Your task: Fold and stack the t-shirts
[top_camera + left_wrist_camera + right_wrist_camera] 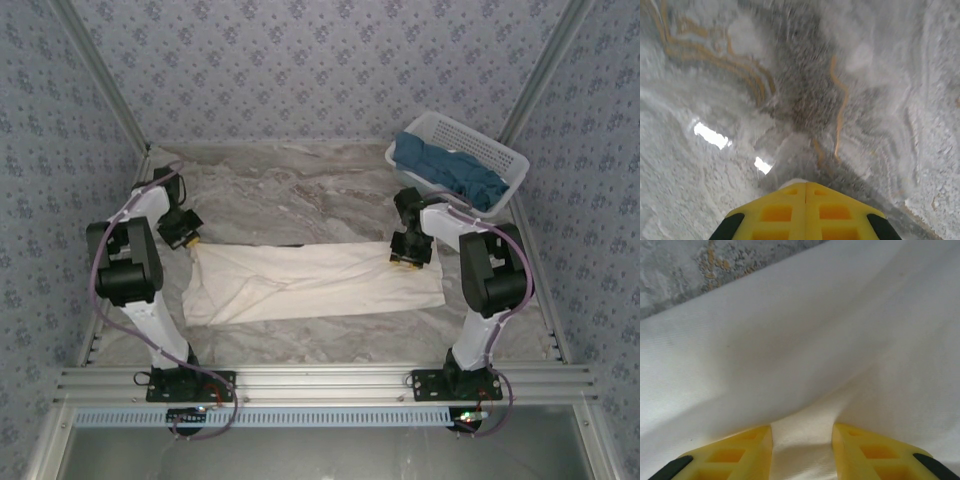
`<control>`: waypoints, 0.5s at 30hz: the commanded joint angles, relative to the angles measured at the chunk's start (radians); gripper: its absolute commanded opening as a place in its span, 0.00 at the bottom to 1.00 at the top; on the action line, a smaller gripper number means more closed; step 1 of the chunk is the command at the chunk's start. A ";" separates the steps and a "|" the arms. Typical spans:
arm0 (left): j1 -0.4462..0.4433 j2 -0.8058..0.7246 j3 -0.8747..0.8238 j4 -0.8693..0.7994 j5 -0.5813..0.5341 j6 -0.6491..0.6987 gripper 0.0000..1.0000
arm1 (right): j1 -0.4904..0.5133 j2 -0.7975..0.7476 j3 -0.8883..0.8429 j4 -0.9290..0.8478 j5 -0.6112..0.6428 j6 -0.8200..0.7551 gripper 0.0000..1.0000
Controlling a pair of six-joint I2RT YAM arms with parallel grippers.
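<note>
A cream-white t-shirt (310, 285) lies folded into a long band across the marble table (290, 190). My left gripper (185, 238) is at its far-left corner. In the left wrist view its yellow jaws (806, 184) are pressed together, and a sliver of white cloth (791, 182) peeks out at their tip. My right gripper (410, 260) sits on the far-right corner. In the right wrist view it (802, 432) stands open, with a raised ridge of the shirt (790, 340) between its fingers. Dark teal-blue t-shirts (450, 170) lie crumpled in the basket.
The white lattice basket (470, 135) stands at the back right, just behind my right arm. Bare marble table (790, 75) spreads beyond the shirt's far edge (670, 270). Patterned walls close in the back and both sides.
</note>
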 commanded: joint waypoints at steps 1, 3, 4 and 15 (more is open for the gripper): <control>-0.008 0.008 0.065 -0.026 -0.079 0.081 0.00 | 0.005 0.026 -0.013 -0.028 0.033 0.023 0.39; -0.013 0.005 0.074 -0.024 -0.094 0.102 0.00 | 0.005 0.032 -0.013 -0.031 0.039 0.023 0.38; -0.016 0.003 0.074 -0.025 -0.104 0.113 0.00 | 0.004 0.036 -0.013 -0.031 0.042 0.023 0.38; -0.079 -0.071 0.020 -0.057 -0.233 0.119 0.28 | 0.023 -0.009 0.010 -0.015 0.079 0.006 0.37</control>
